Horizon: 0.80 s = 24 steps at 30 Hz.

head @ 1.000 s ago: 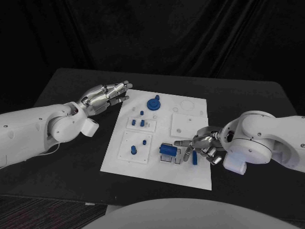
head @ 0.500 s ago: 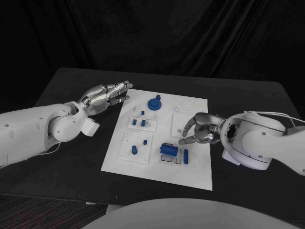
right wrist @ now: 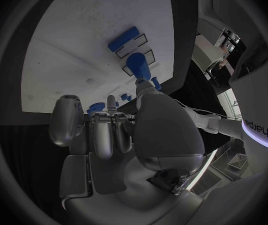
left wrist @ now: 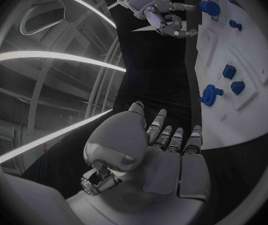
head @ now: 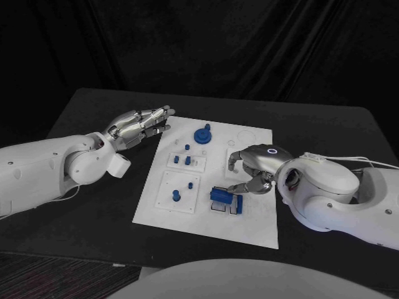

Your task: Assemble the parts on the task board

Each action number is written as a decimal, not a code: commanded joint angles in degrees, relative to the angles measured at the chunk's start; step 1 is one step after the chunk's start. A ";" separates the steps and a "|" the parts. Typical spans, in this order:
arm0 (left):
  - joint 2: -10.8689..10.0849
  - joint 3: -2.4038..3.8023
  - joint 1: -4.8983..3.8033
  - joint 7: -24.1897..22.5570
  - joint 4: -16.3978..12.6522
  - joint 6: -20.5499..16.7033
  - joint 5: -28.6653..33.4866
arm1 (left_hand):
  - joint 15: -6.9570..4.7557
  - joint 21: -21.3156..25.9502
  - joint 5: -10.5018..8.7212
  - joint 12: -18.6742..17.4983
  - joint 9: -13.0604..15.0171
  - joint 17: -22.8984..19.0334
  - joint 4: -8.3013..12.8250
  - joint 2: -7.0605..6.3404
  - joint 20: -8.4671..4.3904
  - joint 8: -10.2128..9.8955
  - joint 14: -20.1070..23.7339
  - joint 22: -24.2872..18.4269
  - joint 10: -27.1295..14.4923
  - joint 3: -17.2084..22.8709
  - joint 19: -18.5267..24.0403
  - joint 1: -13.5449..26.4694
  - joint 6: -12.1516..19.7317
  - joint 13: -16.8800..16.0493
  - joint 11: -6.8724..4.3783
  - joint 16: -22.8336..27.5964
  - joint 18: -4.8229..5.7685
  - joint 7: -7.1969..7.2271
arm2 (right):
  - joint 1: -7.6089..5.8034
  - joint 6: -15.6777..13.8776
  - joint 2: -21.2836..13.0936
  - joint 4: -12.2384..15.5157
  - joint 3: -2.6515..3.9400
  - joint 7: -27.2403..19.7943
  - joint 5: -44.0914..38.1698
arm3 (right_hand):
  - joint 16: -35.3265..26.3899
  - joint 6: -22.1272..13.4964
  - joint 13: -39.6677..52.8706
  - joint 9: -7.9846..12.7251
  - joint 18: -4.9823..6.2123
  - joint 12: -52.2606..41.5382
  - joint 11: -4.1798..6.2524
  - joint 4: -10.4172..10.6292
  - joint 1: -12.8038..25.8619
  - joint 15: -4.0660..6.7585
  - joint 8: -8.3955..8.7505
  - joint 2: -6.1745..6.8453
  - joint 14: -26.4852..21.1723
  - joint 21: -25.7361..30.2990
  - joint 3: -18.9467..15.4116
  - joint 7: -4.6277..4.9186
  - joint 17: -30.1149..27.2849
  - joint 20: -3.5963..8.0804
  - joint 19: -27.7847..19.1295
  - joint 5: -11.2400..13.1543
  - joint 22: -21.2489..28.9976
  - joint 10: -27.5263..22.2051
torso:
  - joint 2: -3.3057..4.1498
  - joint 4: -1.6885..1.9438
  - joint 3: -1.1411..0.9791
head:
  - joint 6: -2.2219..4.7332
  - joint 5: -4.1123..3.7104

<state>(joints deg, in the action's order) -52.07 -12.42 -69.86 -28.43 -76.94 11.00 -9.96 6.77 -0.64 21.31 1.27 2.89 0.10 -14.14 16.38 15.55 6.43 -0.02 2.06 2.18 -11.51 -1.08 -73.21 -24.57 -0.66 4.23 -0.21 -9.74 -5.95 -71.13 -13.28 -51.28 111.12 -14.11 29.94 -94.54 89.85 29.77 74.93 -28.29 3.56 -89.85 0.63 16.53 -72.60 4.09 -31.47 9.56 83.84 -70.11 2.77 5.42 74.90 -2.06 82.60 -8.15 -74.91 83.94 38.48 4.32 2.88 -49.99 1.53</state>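
Right now the right hand (head: 254, 168) sits a little right of centre in the head view, over the board (head: 254, 218), its fingers curled downward with the tips at a blue part (head: 223, 197) lying on its side at the near-right slot block; whether they actually grip it I cannot tell — the right wrist view shows a blue cylinder (right wrist: 137, 65) just beyond a fingertip (right wrist: 143, 85), but contact is unclear. The left hand (head: 138, 126) lies in the upper left of the frame, at the board's far-left corner, fingers stretched out side by side and holding nothing; the left wrist view shows that hand (left wrist: 165, 150) above the dark table (left wrist: 153, 80) beside the board's edge. On the white board, a round knobbed part (head: 201, 134) stands near the top centre, small pegs (head: 187, 160) sit on a plate just below it, and two more blue pieces (head: 181, 192) rest on the lower-left plate — all apart from both hands. The board lies in the middle of the black table.
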 commanded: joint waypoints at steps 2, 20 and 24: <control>0.06 0.06 0.09 -0.63 -0.07 0.84 0.41 | 0.08 -0.33 0.29 0.18 0.05 -0.10 0.42 0.03 0.04 0.23 0.02 0.09 0.07 -0.03 -0.30 -0.41 -0.30 -0.09 0.28 0.21 -0.63 -0.25 | 0.62 0.28 0.49 -0.11 0.02 -1.06 -4.36 | 0.15 0.13 15.07 0.19 0.53 -0.15 -0.46 0.39 1.40 -0.32 -0.84 0.00 6.16 0.01 -0.21 -0.02 15.10 -0.44 -0.09 0.79 -9.63 6.06 | -0.03 0.02 0.07 | -0.01 -0.03; 0.02 0.06 0.12 -0.54 -0.07 1.06 0.41 | 0.09 -0.33 0.32 0.19 0.04 -0.10 0.45 0.08 0.05 0.23 0.02 0.10 0.08 0.02 -0.31 -0.44 -0.26 -0.09 0.29 0.21 -0.63 -0.26 | 1.78 1.12 1.27 0.43 0.02 -1.30 -4.60 | 0.15 2.20 15.07 3.38 0.48 -0.15 -0.80 0.25 5.11 -0.64 -3.50 -0.94 6.16 -0.27 0.81 0.30 15.10 -0.75 0.22 -1.02 -9.74 6.06 | 0.07 -0.16 0.08 | -0.01 0.18; 0.03 0.06 0.12 -0.55 -0.03 1.09 0.41 | 0.10 -0.34 0.33 0.20 0.04 -0.10 0.46 0.10 0.05 0.22 0.02 0.12 0.09 0.05 -0.32 -0.44 -0.25 -0.10 0.30 0.21 -0.64 -0.27 | 2.41 2.23 1.65 0.17 0.02 -1.32 -4.60 | 0.15 2.39 15.07 4.15 0.50 -0.15 -0.81 0.14 3.95 -0.66 -3.62 -1.14 6.16 -0.16 1.10 0.30 15.10 -0.79 0.18 -2.91 -9.72 6.06 | 0.01 -0.11 0.04 | -0.01 0.16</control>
<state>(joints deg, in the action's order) -52.10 -12.42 -69.82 -28.33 -76.92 11.35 -9.96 6.77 -0.64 21.31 1.27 2.88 0.06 -13.98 16.39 15.55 6.43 -0.02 2.11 2.16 -11.35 -1.08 -73.20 -24.57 -0.70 4.21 -0.21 -9.74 -5.94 -69.02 -12.60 -49.73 111.30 -14.09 29.04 -98.39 89.85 31.78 74.92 -24.28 3.56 -89.85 0.20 16.66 -68.27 3.88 -34.73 8.47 84.05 -70.34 3.59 5.87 74.90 -2.38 82.70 -10.69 -74.90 83.93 38.57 4.21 2.93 -49.99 1.70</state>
